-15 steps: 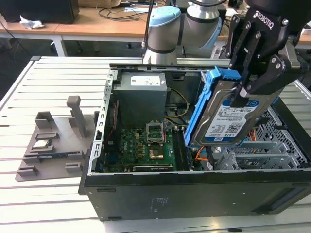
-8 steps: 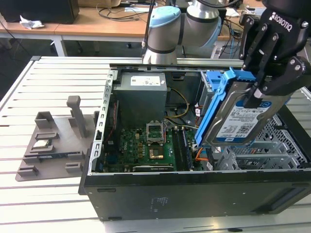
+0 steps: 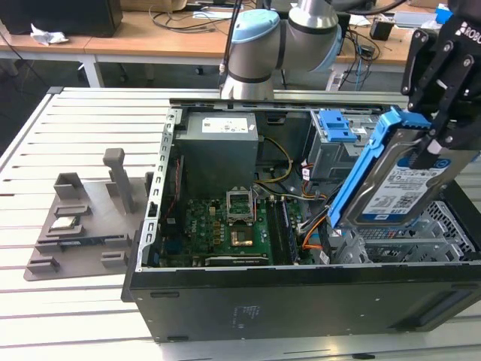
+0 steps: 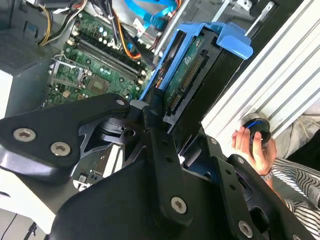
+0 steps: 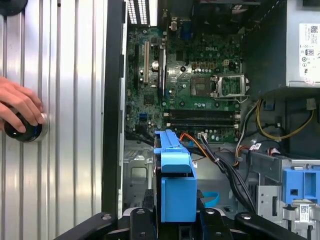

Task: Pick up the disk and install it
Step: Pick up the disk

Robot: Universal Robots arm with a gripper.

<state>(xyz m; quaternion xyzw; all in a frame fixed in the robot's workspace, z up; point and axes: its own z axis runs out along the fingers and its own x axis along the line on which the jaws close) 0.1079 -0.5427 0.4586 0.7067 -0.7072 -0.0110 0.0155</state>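
Note:
The disk [image 3: 402, 184], a silver drive with a white-and-blue label in a bright blue carrier, hangs tilted above the open computer case [image 3: 301, 301], over its end at the exterior view's right. My gripper [image 3: 438, 139] is shut on the disk's upper end. The second wrist view shows the disk [image 4: 192, 62] edge-on, with its connector side visible between the black fingers [image 4: 152, 117]. Seen from the first wrist view, the blue carrier [image 5: 175, 187] stands over the case's metal floor, below the motherboard [image 5: 190, 80].
A grey power supply box [image 3: 222, 147] and a blue ribbed latch [image 3: 336, 124] sit inside the case among orange and black cables [image 5: 225, 165]. A grey holder [image 3: 83, 218] lies on the slatted table at the exterior view's left. A person's hand [image 5: 17, 107] rests on a black knob [image 5: 22, 131] beside the case.

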